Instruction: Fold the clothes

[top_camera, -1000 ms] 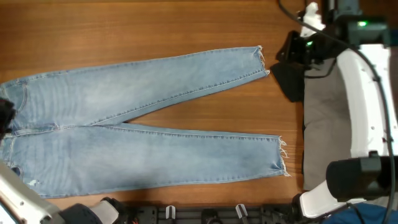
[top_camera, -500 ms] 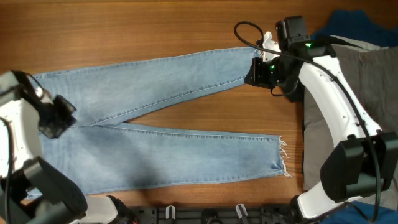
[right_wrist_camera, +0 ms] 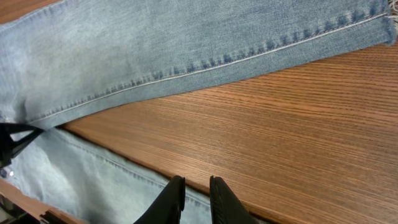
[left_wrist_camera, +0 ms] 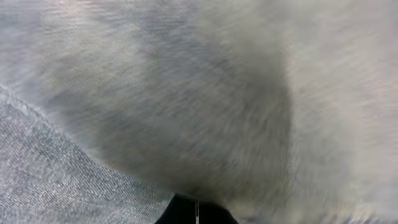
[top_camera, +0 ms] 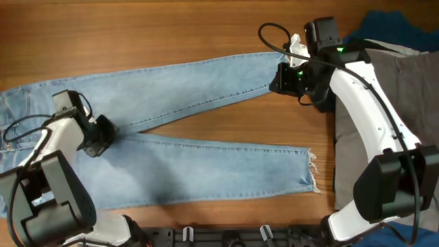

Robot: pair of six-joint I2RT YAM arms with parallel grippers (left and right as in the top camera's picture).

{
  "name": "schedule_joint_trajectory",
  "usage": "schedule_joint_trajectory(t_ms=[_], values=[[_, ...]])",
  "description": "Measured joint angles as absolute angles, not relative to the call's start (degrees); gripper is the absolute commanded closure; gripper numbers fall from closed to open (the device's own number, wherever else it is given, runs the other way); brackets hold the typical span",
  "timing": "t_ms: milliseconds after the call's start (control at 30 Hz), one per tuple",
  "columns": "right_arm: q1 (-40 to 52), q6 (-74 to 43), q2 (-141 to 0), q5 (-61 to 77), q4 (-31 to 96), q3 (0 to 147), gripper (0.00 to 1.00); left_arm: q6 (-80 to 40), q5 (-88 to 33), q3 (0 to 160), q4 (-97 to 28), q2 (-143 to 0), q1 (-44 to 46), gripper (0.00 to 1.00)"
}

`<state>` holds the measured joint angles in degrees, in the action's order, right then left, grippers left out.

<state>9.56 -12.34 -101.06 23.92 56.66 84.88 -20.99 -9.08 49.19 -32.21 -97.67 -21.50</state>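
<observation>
The clothes are light blue jeans (top_camera: 206,171) lying flat on the wooden table (top_camera: 206,27), waist at the left and both legs running right. The frayed hem (top_camera: 310,171) of the near leg lies free. My left gripper (top_camera: 99,137) sits low on the denim where the legs fork. In the left wrist view, blurred denim (left_wrist_camera: 93,93) fills the frame and this gripper (left_wrist_camera: 196,211) has its tips pressed together. My right gripper (top_camera: 280,79) hovers at the far leg's hem. In the right wrist view it (right_wrist_camera: 196,193) shows a narrow empty gap, with the far leg (right_wrist_camera: 155,43) beyond.
A grey cloth (top_camera: 370,116) lies along the right side under the right arm. A dark blue cloth (top_camera: 391,27) is bunched at the back right corner. A black rail (top_camera: 226,237) runs along the table's front edge.
The left arm swung in from the left edge to the fork of the legs, and its jaws closed. The right arm came down and across to the far hem.
</observation>
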Motion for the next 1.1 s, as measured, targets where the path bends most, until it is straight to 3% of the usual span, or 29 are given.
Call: schedule_joint_trajectory(t_ms=[233, 333, 567, 700, 833, 1100], values=[[9.6, -13.4, -101.1, 21.7, 56.4, 84.9, 0.83, -26.2, -12.8, 50.7, -9.6, -104.3, -13.3, 0.94], [9.6, -13.4, -101.1, 20.7, 56.3, 84.9, 0.82, -27.3, -13.7, 52.3, -8.2, -105.6, -11.4, 0.91], [9.2, -12.2, -101.0, 19.6, 58.1, 84.9, 0.81, -23.3, -14.5, 61.0, -29.7, -107.0, -11.0, 0.84], [7.9, -11.0, -100.5, 17.6, 60.8, 86.1, 0.75, -18.9, -14.1, 64.0, -42.2, -106.6, -11.0, 0.78], [6.5, -10.1, -94.6, 16.0, 62.3, 90.4, 0.7, -16.1, -12.5, 68.9, -49.6, -100.4, -11.0, 0.61], [6.4, -9.9, -84.4, 16.0, 63.6, 93.5, 0.69, -14.5, -10.2, 72.0, -55.0, -82.1, -11.0, 0.42]])
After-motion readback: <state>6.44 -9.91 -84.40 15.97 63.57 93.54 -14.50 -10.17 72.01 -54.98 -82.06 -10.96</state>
